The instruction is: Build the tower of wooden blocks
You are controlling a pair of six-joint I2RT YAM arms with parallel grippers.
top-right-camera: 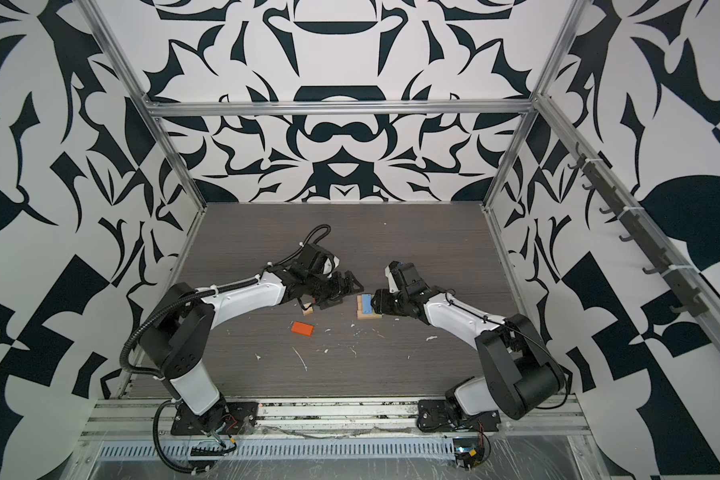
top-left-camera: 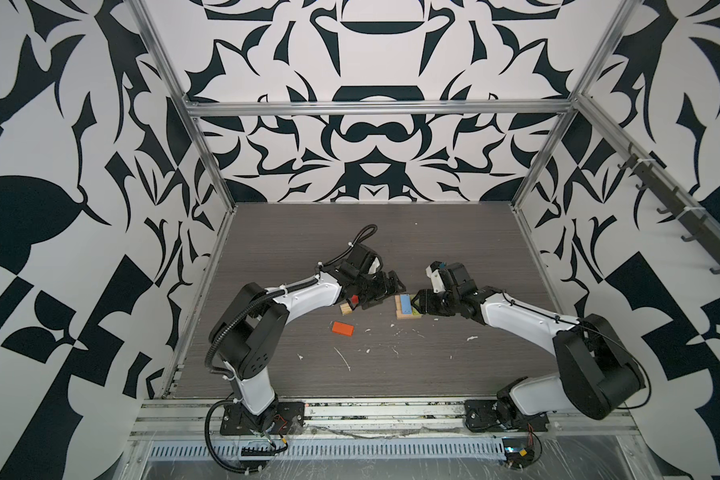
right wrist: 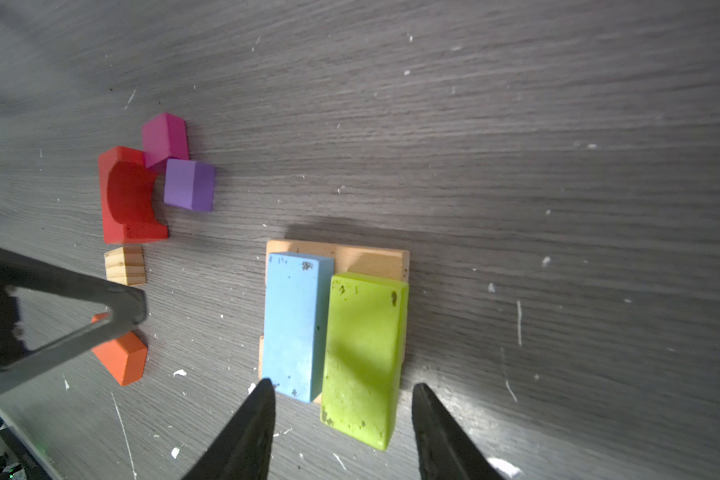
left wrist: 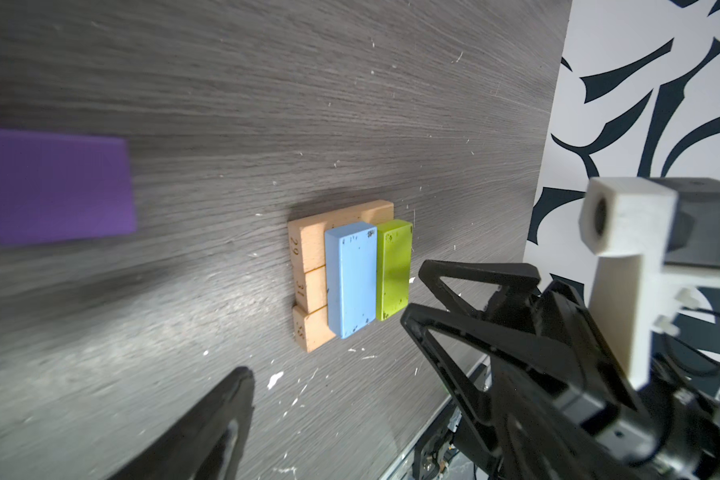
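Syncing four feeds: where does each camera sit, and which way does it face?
Top views: high over the near edge, looking down at the table; left gripper, right gripper.
Left wrist: on left arm, facing the blue block; own finger.
Right wrist: on right arm, over the green block; own fingertips.
All share the blue block.

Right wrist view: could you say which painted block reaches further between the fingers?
The lime block: its end lies between the right gripper fingers; the blue block stops at one fingertip.

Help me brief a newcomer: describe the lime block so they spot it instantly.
On the dark table, find the bed of tan planks. Two painted blocks lie side by side on it. The lime block is yellow-green, unlike the blue block.
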